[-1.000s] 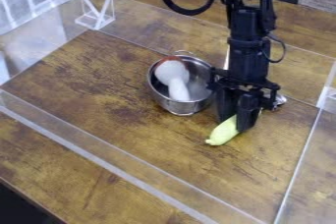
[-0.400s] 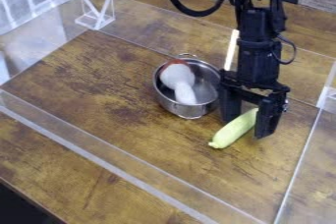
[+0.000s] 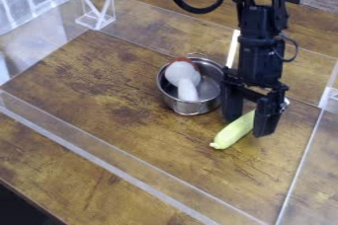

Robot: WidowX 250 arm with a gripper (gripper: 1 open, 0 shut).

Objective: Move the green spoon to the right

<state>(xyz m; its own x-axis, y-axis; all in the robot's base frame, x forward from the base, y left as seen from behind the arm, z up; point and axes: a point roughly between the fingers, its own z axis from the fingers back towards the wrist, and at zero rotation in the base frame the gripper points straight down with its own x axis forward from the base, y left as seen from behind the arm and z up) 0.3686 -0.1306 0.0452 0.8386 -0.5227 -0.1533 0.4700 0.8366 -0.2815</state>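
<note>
The green spoon (image 3: 234, 130) lies flat on the wooden table, its thick yellow-green handle pointing toward the lower left, just right of the steel bowl (image 3: 189, 85). Its far end is hidden behind the fingers, so the metal head does not show. My gripper (image 3: 248, 112) stands upright over the spoon's far end with its black fingers (image 3: 266, 117) spread apart on either side of it; it is open and nothing hangs from it. A white object (image 3: 185, 79) rests inside the bowl.
A clear acrylic wall (image 3: 158, 185) runs along the front of the table, and another edge rises at the right (image 3: 314, 155). A clear stand (image 3: 95, 12) sits at the back left. The black arm (image 3: 254, 22) rises above the bowl's right side.
The gripper has opened and let go of the green spoon. Arm and spoon have shifted slightly to the right of where they were a second ago, and the spoon now lies on the table.
</note>
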